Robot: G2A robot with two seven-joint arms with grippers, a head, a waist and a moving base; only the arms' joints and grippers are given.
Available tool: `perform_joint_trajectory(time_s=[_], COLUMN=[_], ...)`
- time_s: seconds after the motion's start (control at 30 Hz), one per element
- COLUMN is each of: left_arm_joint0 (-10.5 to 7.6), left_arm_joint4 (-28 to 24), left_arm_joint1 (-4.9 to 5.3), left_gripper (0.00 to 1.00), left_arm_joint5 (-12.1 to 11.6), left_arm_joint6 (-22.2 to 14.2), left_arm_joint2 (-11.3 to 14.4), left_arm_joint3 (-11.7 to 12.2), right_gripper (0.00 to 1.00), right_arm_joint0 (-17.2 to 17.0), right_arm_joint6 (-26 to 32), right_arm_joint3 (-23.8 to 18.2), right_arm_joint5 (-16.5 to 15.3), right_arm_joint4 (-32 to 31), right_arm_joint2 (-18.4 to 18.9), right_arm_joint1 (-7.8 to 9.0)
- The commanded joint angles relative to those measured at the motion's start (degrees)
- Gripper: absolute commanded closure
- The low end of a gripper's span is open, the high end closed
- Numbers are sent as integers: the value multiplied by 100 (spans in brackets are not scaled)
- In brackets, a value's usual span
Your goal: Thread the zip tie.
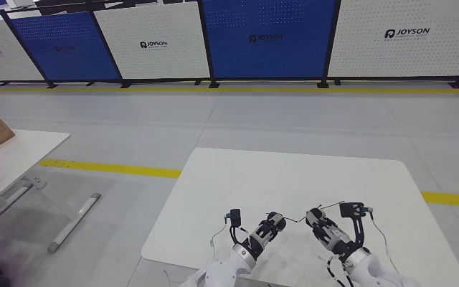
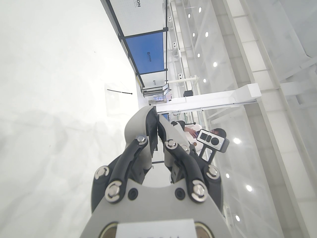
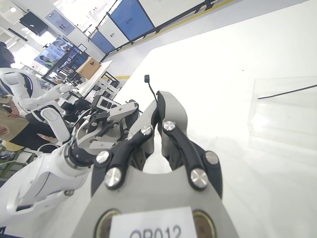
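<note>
1. Now both grippers hover over the near part of the table (image 1: pixel 287 179). They are close together, with the left gripper (image 1: pixel 277 222) just left of the right gripper (image 1: pixel 313 215).
2. The right gripper's jaws are pressed together, pinching the tie (image 3: pixel 151 89) just behind its head (image 3: pixel 147 77). The head sticks out free past the fingertips.
3. The left gripper's jaws are likewise pressed together. In the top view a thin black strand runs from its tips towards the right gripper, so I judge that it pinches the tail of a second tie. Its own wrist view does not show the strap between the pads.
4. Each gripper thus holds its own tie, and neither is looped.
5. The step in hand, as I judge it, is the one just before threading. Both ties are gripped, but the tail has not entered the head.
6. The next move calls for pushing the left tie's tail into the right tie's head.
   - The left gripper must bring the tail tip to the head's slot and line it up.
   - The right gripper holds the head steady, turned so the slot faces the tail.
   - The slot looks small, so the aim must be fine, and enough tail must stick out of the left pads to enter.
7. A spare tie (image 3: pixel 287 92) lies in a clear tray (image 3: pixel 272 134) on the table, well apart from the grippers.
</note>
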Motion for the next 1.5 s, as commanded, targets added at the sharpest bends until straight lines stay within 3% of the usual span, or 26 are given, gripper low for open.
perform_joint_trajectory(time_s=[0.0, 1.1, 1.47], left_arm_joint0=[0, 0, -28], left_arm_joint4=[0, 0, -764], left_arm_joint1=[0, 0, -55], left_gripper=[100, 100, 100], left_arm_joint5=[0, 0, -119], left_arm_joint6=[0, 0, -150], left_arm_joint2=[0, 0, -30], left_arm_joint3=[0, 0, 77], right_gripper=[100, 100, 100], right_arm_joint0=[33, 109, 135], right_arm_joint6=[30, 50, 37], right_arm_joint3=[18, 90, 115], right_arm_joint5=[21, 31, -60], right_arm_joint4=[-8, -57, -36], right_arm_joint2=[-22, -143, -150], right_arm_joint1=[-3, -17, -18])
